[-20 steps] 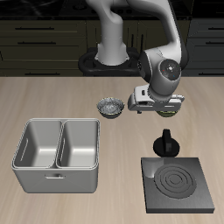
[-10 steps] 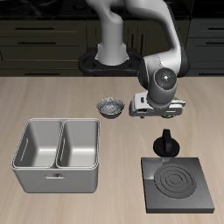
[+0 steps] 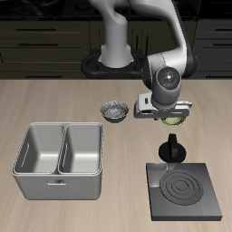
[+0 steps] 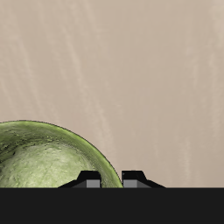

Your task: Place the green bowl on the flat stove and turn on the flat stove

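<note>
**Bowl under the gripper, fingers closed on the rim**

Bowl [image 3: 173, 118] sits toward the counter's back edge, mostly hidden under the gripper [image 3: 164, 111]; only a green sliver shows below the hand. Wrist view shows the mottled inside and dark green rim of the bowl [image 4: 44, 162] close up, with the gripper [image 4: 109, 180] tips just at the rim. The fingers are close together and pinch the rim: both tips are in view at the bottom of the frame.

Stove [image 3: 184, 189] is at the front edge, well apart from the bowl, burner rings bare. Knob [image 3: 171, 149] sits at its back edge, between bowl and burner. Grey bowl [image 3: 114, 111] is just beside the gripper, tray [image 3: 60, 159] near the front edge on the same side.

My read: step in hand is the pick.
- Fingers already straddle one wall of the rim, one finger inside, one outside, and have closed.
- Lift straight up and check the bowl follows before traversing.
- Carry high enough to clear the knob.
- Set down centred on the rings, so the knob stays reachable.
</note>
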Motion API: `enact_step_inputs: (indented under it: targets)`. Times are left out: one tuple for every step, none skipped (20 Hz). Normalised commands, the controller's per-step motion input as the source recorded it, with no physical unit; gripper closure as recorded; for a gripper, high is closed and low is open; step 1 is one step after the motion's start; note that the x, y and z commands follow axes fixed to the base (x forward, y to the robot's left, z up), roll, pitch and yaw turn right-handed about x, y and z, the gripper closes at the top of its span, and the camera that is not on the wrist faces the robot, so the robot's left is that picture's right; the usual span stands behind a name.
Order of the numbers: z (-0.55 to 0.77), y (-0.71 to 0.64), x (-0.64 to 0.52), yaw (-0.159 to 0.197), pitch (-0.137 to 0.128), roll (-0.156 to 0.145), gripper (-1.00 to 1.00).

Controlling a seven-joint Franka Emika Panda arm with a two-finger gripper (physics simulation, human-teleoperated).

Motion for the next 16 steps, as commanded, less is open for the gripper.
enact_step_inputs:
  targets:
    - [0.18, -0.05, 0.02, -0.061, -0.006, 0.053, 1.0]
    - [0.16, -0.03, -0.02, 0.01, -0.063, 0.011, 1.0]
    - [-0.01, 0.06, -0.06, 0.0, 0.0, 0.0, 1.0]
    - [0.22, -0.15, 0.09, -0.06, -0.021, 0.003, 1.0]
    - [0.14, -0.03, 0.03, 0.012, -0.031, -0.004, 1.0]
    - [0.23, -0.09, 0.09, -0.001, -0.046, 0.001, 1.0]
    - [0.25, -0.04, 0.08, -0.01, -0.034, 0.027, 1.0]
    - [0.36, -0.07, 0.07, 0.012, -0.08, 0.011, 1.0]
    - [0.43, -0.09, 0.11, -0.012, -0.067, 0.007, 1.0]
    - [0.41, -0.12, 0.09, 0.002, -0.083, 0.014, 1.0]
    - [0.69, -0.24, 0.03, -0.016, -0.119, -0.015, 1.0]
    - [1.11, -0.33, 0.11, 0.02, -0.212, -0.032, 1.0]
    - [0.0, -0.04, -0.1, 0.0, 0.0, 0.0, 1.0]
    - [1.23, -0.46, 0.18, 0.134, -0.288, -0.118, 1.0]
    - [0.29, -0.11, 0.07, 0.022, -0.055, 0.016, 1.0]
    - [0.36, -0.14, 0.16, 0.03, -0.03, 0.009, 1.0]
